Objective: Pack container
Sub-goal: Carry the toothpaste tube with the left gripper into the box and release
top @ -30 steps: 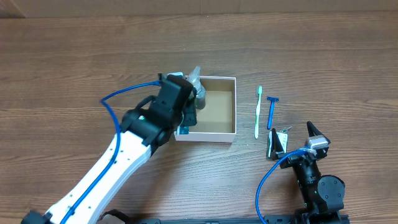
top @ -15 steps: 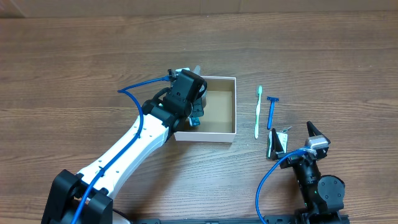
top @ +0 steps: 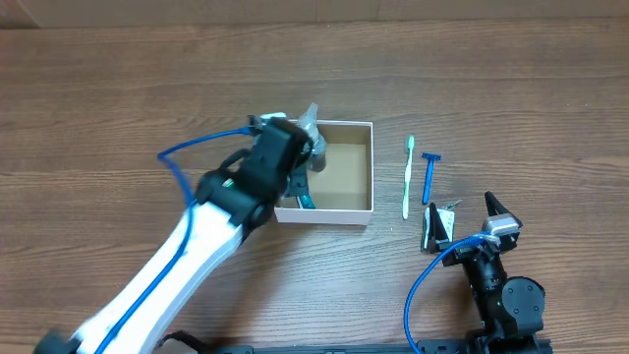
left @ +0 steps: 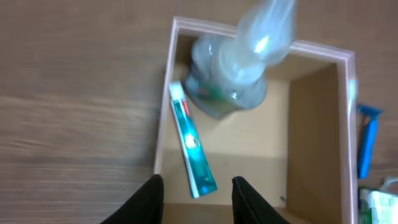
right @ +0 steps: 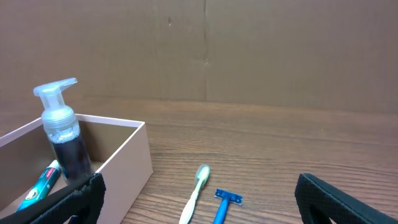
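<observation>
We see the container [top: 334,214] on the worktop [top: 118,88], with an upright pump bottle [left: 233,74] and a tube [left: 193,146] lying along its left wall. Our left hand [left: 198,183] hovers above it, fingers apart and empty. Our right hand [top: 467,218] sits open near the toothbrush [top: 408,177] and razor [top: 428,175] beside the container.

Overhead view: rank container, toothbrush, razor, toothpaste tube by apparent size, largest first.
1. container
2. toothbrush: about as long as a container side, but thin
3. razor: clearly shorter than the toothbrush
Unranked: toothpaste tube, mostly hidden under the left arm.
</observation>
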Controlling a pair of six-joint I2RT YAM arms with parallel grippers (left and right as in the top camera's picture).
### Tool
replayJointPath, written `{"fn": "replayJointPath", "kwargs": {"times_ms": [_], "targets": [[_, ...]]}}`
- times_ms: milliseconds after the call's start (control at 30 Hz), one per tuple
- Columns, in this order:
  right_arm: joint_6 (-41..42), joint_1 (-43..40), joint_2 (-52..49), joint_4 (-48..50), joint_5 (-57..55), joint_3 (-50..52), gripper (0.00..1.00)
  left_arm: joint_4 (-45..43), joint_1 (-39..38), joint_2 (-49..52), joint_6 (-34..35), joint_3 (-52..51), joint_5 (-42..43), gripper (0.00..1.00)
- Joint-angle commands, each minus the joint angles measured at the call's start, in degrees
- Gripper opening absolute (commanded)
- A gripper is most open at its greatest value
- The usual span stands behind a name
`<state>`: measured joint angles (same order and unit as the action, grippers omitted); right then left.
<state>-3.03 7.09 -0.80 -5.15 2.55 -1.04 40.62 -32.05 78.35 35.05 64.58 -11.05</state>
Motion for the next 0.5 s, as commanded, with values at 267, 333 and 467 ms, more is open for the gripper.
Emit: {"fn": "replayJointPath", "kwargs": {"times_ms": [267,333,467], "targets": [[-0.2,-0.4,0.6,0.5,-0.3,0.6,1.00,16.6,11.1,-13.9,-3.4,1.3,-19.2,0.82],[-0.2,-0.4,0.6,0.5,-0.3,0.6,1.00,16.9,13.1,-13.7,-3.5,1.2,-18.1,0.93],[-0.2,-0.4,0.6,0.5,-0.3,0.6,1.00,16.3,14.1,-13.7,-4.3,1.2,-17.2,1.00]]}}
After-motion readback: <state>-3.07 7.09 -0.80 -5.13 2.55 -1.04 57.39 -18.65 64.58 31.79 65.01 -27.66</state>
